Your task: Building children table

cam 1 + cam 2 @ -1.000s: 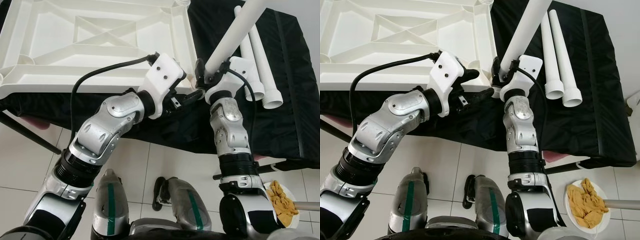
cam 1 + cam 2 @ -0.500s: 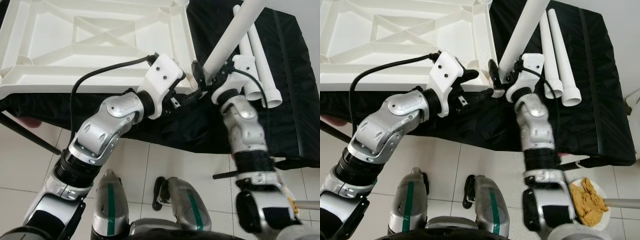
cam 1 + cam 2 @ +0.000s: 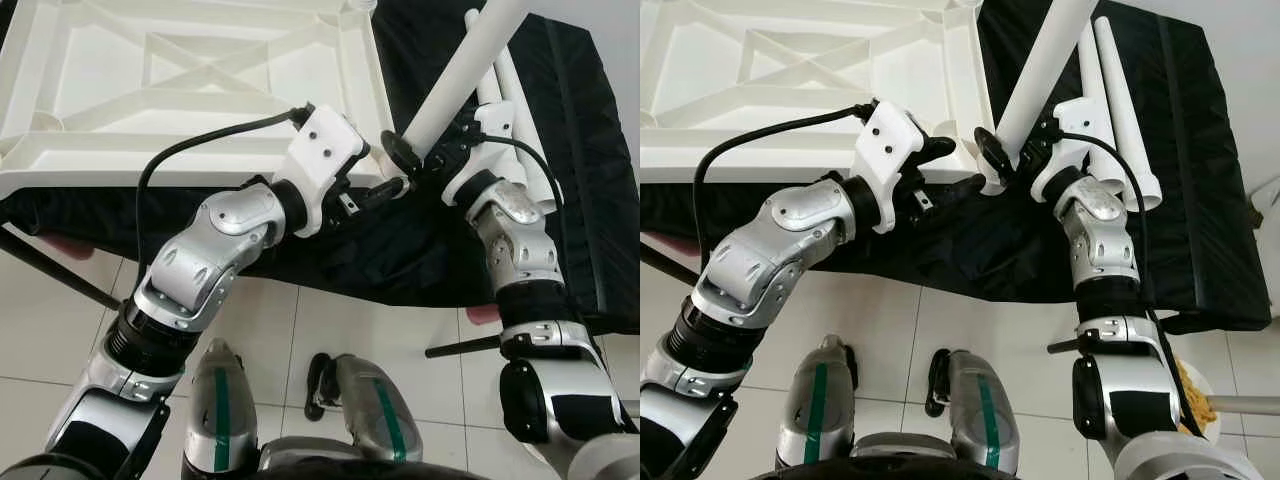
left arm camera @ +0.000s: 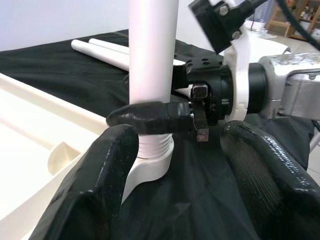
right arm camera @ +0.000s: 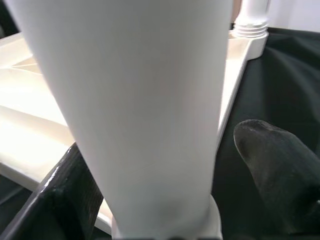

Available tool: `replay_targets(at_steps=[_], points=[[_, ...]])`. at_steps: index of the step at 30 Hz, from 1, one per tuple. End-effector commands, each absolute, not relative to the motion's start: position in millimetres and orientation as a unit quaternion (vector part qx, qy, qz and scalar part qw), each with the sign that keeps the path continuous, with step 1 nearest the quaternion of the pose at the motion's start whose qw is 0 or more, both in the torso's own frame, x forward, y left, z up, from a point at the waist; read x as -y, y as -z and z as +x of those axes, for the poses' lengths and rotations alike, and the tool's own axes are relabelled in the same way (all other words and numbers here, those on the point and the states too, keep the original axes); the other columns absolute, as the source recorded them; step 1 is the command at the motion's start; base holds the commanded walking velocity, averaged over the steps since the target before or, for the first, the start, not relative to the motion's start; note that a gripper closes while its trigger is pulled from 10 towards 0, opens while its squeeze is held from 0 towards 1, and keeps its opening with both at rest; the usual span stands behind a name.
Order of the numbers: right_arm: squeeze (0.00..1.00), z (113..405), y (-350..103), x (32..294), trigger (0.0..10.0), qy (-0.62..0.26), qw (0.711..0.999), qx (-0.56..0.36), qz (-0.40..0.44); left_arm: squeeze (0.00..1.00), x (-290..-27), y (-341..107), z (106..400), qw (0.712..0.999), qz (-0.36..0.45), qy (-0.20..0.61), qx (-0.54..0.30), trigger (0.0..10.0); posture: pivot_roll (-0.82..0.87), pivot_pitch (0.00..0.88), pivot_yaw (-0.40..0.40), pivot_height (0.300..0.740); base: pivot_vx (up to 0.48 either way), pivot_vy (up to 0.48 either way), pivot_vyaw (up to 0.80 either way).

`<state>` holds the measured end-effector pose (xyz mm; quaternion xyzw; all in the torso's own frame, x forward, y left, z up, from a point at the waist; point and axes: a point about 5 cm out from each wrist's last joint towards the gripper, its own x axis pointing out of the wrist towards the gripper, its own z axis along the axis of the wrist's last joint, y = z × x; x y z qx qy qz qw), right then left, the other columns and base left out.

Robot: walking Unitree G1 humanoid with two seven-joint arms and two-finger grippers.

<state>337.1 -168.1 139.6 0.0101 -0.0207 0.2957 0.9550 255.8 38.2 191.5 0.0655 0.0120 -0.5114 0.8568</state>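
Observation:
The white table top (image 3: 60, 155) lies upside down on a black cloth (image 3: 580, 150). A white leg (image 3: 455, 75) stands tilted in its near right corner socket (image 4: 150, 167). My right gripper (image 3: 420, 150) is open around this leg just above the threaded base; in the right wrist view the leg (image 5: 140, 100) sits between the black fingers (image 5: 280, 170). My left gripper (image 3: 378, 172) is open right beside that corner, its fingers (image 4: 100, 190) on either side of the socket without touching the leg. Two spare legs (image 3: 1120, 110) lie on the cloth to the right.
Another leg stub (image 5: 252, 15) stands in the table top's far right corner. A plate with a yellow cloth (image 3: 1200, 400) sits on the tiled floor at the lower right. A dark stand bar (image 3: 50, 265) slants down at the left. My own legs (image 3: 300, 420) are below.
My right forearm has swung out to the right and the wrist has turned about the leg, which stays in the corner socket. The left arm has held still.

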Motion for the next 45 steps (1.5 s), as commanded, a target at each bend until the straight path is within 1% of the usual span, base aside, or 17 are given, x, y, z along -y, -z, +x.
replay_targets(at_steps=[1,8,9,10,11,22,23,27,37,39,43,45], points=[[0.00,339.3,-141.9,173.8,10.0,-0.303,0.953,0.026,0.010,0.00,-37.0,-191.0,251.0,0.845,0.062,0.530,-0.015,10.0,0.13,0.062,-0.121,0.740,0.000,0.000,0.00],[0.00,343.4,-139.7,173.1,10.0,-0.327,0.945,0.023,0.017,0.00,-36.8,-191.6,250.5,0.844,0.063,0.532,-0.016,10.0,0.13,0.065,-0.117,0.740,0.000,0.000,0.00],[0.00,344.5,-139.5,173.7,2.6,-0.330,0.944,0.023,0.020,0.00,-36.7,-191.8,250.7,0.844,0.063,0.532,-0.016,10.0,0.13,0.064,-0.116,0.740,0.000,0.000,0.00],[0.00,344.5,-139.5,173.7,2.6,-0.330,0.944,0.023,0.020,0.00,-36.7,-191.8,250.7,0.844,0.063,0.532,-0.016,10.0,0.13,0.064,-0.116,0.740,0.000,0.000,0.00],[0.00,345.2,-139.1,174.2,0.0,-0.332,0.943,0.022,0.022,0.00,-36.6,-192.0,250.8,0.844,0.063,0.532,-0.016,10.0,0.13,0.063,-0.116,0.740,0.000,0.000,0.00],[0.00,344.2,-134.1,176.2,0.0,-0.345,0.938,0.019,0.033,0.00,-36.4,-192.9,251.3,0.845,0.064,0.531,-0.015,10.0,0.13,0.062,-0.119,0.740,0.000,0.000,0.00],[0.00,343.9,-133.8,176.3,10.0,-0.343,0.938,0.019,0.035,0.00,-36.3,-192.9,251.3,0.845,0.064,0.531,-0.014,10.0,0.13,0.062,-0.119,0.740,0.000,0.000,0.00],[0.00,344.0,-133.7,176.5,10.0,-0.338,0.940,0.021,0.038,0.00,-36.1,-192.9,251.4,0.844,0.063,0.532,-0.014,10.0,0.13,0.060,-0.118,0.740,0.000,0.000,0.00],[0.00,340.2,-129.8,172.4,10.0,-0.288,0.956,0.027,0.043,0.00,-35.9,-191.9,250.8,0.843,0.063,0.535,-0.016,10.0,0.12,0.052,-0.114,0.740,0.000,0.000,0.00],[0.00,338.9,-128.5,170.4,10.0,-0.263,0.964,0.024,0.038,0.00,-35.4,-191.5,250.8,0.841,0.064,0.537,-0.016,10.0,0.12,0.048,-0.113,0.740,0.000,0.000,0.00],[0.00,337.7,-128.3,169.0,10.0,-0.249,0.968,0.025,0.034,0.00,-34.8,-191.1,250.7,0.840,0.064,0.539,-0.016,10.0,0.11,0.043,-0.112,0.740,0.000,0.000,0.00],[0.00,336.1,-128.5,167.2,10.0,-0.221,0.974,0.029,0.036,0.00,-34.1,-190.9,250.6,0.838,0.065,0.541,-0.016,10.0,0.11,0.037,-0.109,0.740,0.000,0.000,0.00]])
